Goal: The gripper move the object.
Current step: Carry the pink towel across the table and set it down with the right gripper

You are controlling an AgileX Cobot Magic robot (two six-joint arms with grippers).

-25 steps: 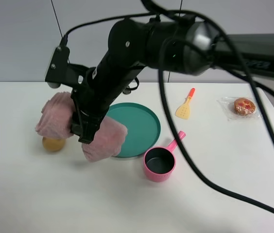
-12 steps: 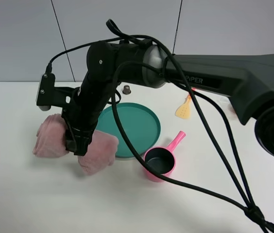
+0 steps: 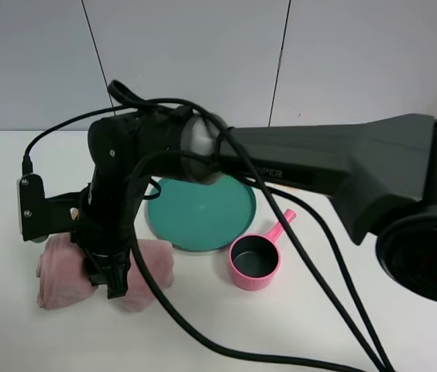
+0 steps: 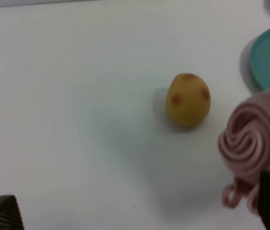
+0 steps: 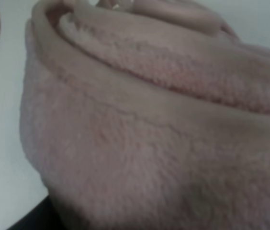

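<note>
The fluffy pink towel roll (image 3: 62, 273) lies low at the table's front left, touching it or just above it. My right gripper (image 3: 111, 273) reaches across from the right and is shut on the towel's middle, with the black arm covering that part. In the right wrist view the towel (image 5: 144, 124) fills the picture. The left wrist view shows the towel's spiral end (image 4: 255, 140). My left gripper (image 4: 137, 211) is open and empty, and only its dark fingertips (image 4: 1, 214) show at the corners. It does not show in the exterior view.
A yellow-brown potato (image 4: 188, 99) sits on the white table just beyond the towel. It is mostly hidden by the arm in the exterior view. A teal plate (image 3: 238, 221) and a pink saucepan (image 3: 255, 260) stand right of the towel. Black cables trail across the front.
My right arm has swung down and toward the front left with the towel in its grip, from beside the plate to low over the table.
</note>
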